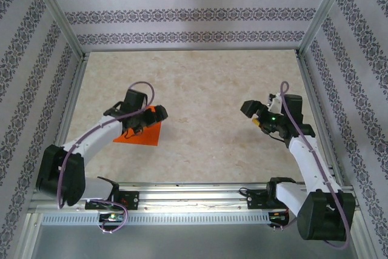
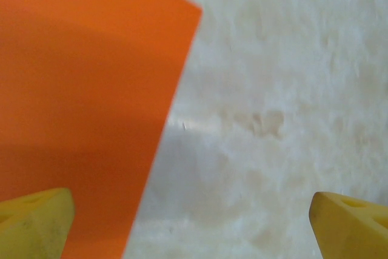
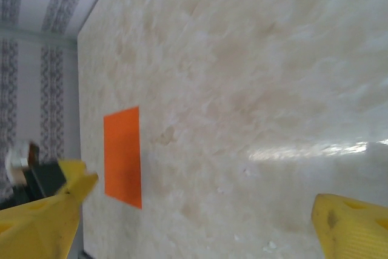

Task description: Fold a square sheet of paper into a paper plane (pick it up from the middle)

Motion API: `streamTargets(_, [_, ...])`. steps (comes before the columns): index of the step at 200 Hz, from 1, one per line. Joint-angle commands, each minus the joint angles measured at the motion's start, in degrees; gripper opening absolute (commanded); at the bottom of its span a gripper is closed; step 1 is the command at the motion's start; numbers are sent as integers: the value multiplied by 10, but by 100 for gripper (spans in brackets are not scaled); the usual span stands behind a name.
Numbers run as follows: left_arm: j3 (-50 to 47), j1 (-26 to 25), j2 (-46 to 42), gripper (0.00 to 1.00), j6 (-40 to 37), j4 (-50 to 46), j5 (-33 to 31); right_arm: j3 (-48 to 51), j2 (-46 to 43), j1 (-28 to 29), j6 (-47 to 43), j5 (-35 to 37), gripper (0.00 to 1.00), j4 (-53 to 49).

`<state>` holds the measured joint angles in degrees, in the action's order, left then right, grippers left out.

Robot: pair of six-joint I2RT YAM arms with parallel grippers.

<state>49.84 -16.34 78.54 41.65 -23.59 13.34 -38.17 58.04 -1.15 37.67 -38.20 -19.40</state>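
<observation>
Square sheet of paper [image 1: 144, 136] is lying flat, plain orange, on the marbled table [image 1: 206, 89], its sharp corner showing in the left wrist view. Left gripper [image 1: 147, 117] and right gripper [image 1: 262, 121] are gaping, jaws spread.

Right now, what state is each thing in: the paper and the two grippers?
square sheet of paper: flat on the table, no fold visible, not gripped.
left gripper: open, straddling the paper's edge.
right gripper: open, empty, over bare table.
</observation>
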Motion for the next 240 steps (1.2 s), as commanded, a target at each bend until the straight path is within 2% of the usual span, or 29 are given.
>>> streamTargets(1, [32, 26, 49, 99, -56, -77, -14, -12, 11, 51, -6, 28, 98, 16])
streamTargets(40, [51, 29, 113, 99, -62, -71, 12, -18, 38, 130, 9, 78, 98, 31])
streamTargets(57, [39, 25, 125, 99, -47, -63, 24, -20, 47, 153, 14, 94, 98, 40])
streamTargets(75, [25, 11, 123, 99, -9, -63, 7, -23, 60, 168, 16, 98, 98, 44])
streamTargets(127, [1, -79, 145, 99, 90, -25, 18, -27, 89, 176, 33, 113, 98, 49])
streamTargets(145, [-13, -133, 147, 99, 151, 36, 0, -29, 95, 176, 39, 119, 98, 47])
streamTargets(162, [-16, -165, 180, 99, 201, 91, 19, -30, 97, 176, 43, 121, 98, 45])
streamTargets(185, [22, -213, 228, 99, 223, 97, 12, -29, 93, 176, 48, 127, 98, 35])
streamTargets(203, [53, -235, 246, 99, 252, 80, -2, -25, 84, 176, 50, 135, 98, 31])
streamTargets(222, [52, -248, 236, 99, 291, 113, -12, -17, 75, 175, 50, 141, 98, 30])
streamTargets(240, [72, -253, 221, 99, 278, 112, -18, -15, 76, 175, 49, 137, 98, 33])
